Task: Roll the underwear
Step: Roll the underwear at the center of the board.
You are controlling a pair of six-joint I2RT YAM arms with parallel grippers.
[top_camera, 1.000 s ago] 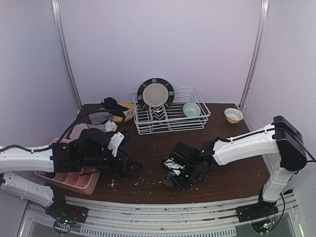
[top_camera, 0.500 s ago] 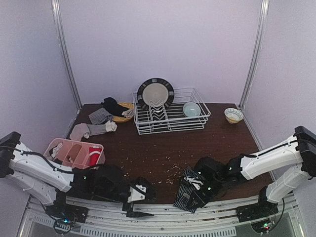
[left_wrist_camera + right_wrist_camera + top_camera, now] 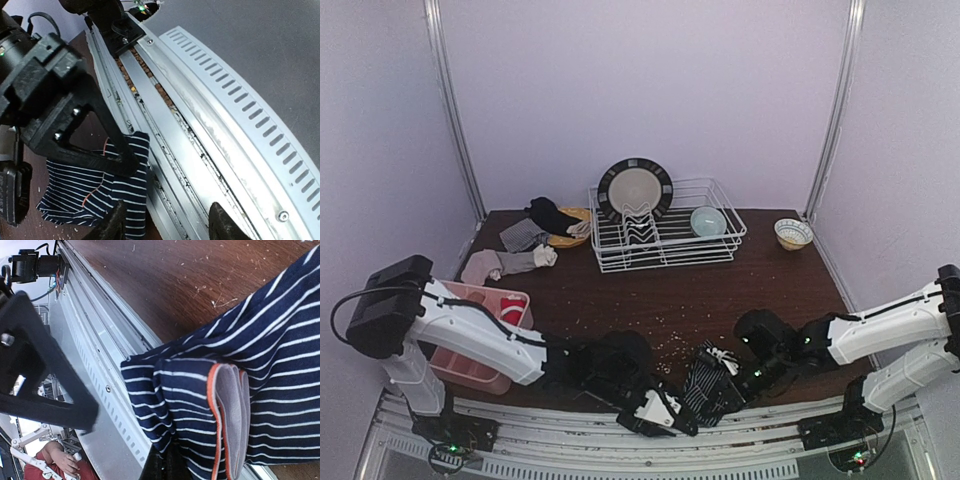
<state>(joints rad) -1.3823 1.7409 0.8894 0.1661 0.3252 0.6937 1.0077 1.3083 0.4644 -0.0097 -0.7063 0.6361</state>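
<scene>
Both arms had swung down to the near edge of the table (image 3: 650, 290) since a second back, the left one crossing right over from the pink tray (image 3: 460, 368). The right gripper (image 3: 745, 372) was clamped on the striped underwear (image 3: 705, 388), which sat bunched at the very lip, a folded corner hanging over the metal rail (image 3: 210, 130). The left gripper (image 3: 665, 412) had its jaws apart with nothing between them, one finger (image 3: 116, 224) just beside the cloth. Best play, I'd say: drag it back onto the wood, spread it flat, pin one hem, then roll evenly.
</scene>
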